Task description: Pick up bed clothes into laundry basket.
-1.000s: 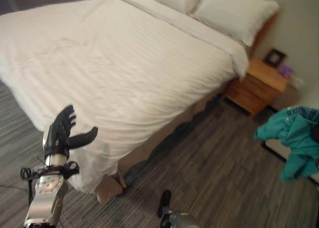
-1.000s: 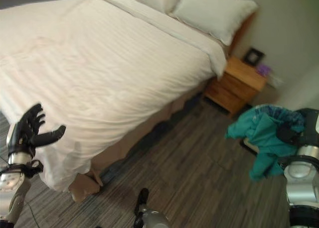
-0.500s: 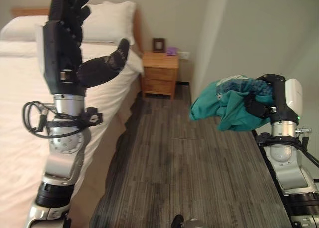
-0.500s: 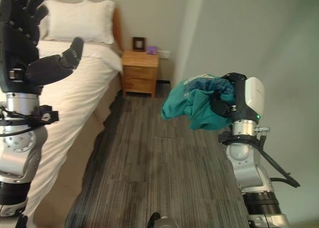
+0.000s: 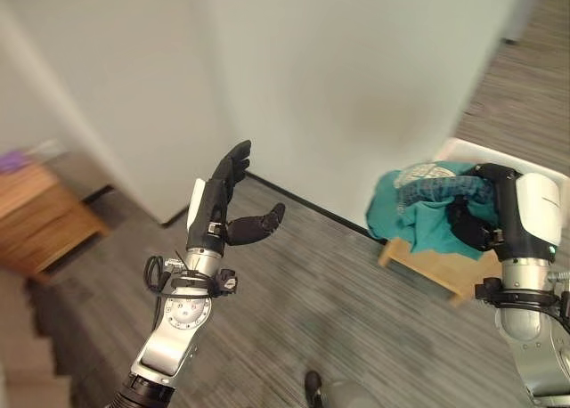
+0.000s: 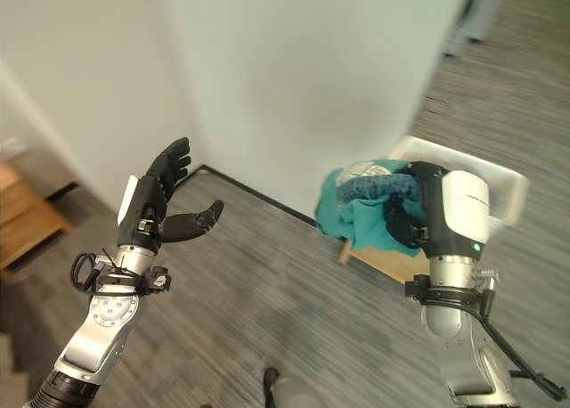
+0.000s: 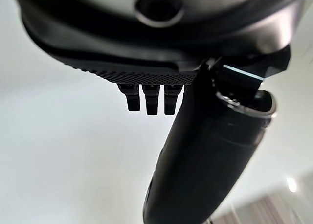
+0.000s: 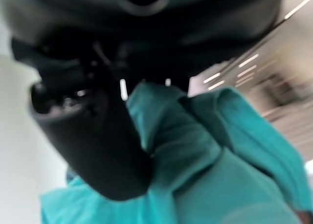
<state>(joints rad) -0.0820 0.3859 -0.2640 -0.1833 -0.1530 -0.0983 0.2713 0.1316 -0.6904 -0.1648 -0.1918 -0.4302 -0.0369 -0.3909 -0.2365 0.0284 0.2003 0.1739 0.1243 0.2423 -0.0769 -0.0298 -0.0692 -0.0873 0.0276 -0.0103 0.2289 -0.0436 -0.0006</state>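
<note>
Against the plain white wall (image 5: 356, 78), grey wood-grain flooring (image 5: 294, 310) spreads below; the bunched teal garment (image 5: 419, 216) hangs near that wall, clamped in the right hand (image 5: 476, 225). Left of the wall's corner, the left hand (image 5: 227, 216) is raised with fingers spread, near a wooden nightstand (image 5: 40, 221).

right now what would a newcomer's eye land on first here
The bunched teal garment stands out most, clutched in the right hand at the right, above a white basket on a wooden stool by the white wall. Next comes the left hand, raised open and empty at the left.
</note>
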